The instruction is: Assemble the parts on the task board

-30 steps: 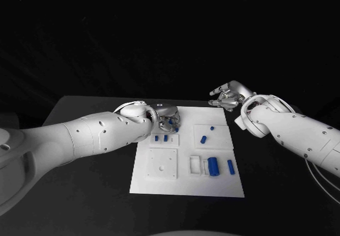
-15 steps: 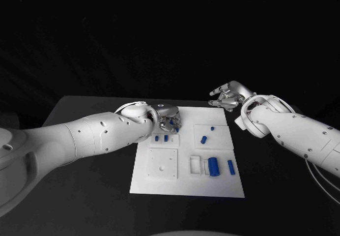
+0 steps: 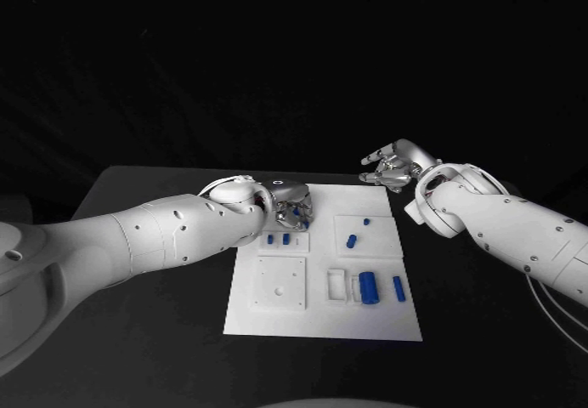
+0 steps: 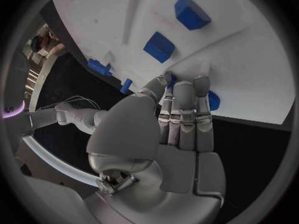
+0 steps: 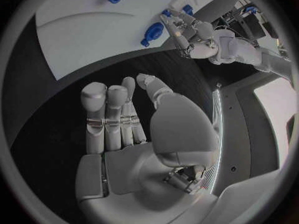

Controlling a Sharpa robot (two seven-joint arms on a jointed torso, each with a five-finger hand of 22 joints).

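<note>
— Left hand (image 3: 291, 209) is down on the task board (image 3: 321, 316) at its far left, fingers closed round a small blue part (image 4: 212, 100). Right hand (image 3: 394, 167) hangs nearly shut and empty past the far right corner.

— Handling?

— Light, rigid, probably slick; pinch the flat sides. Black worktop (image 3: 147, 297) leaves room.

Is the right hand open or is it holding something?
Neither; it is nearly shut. The right hand holds nothing: its fingers stand close to the thumb, over the black table beside the white board.
</note>
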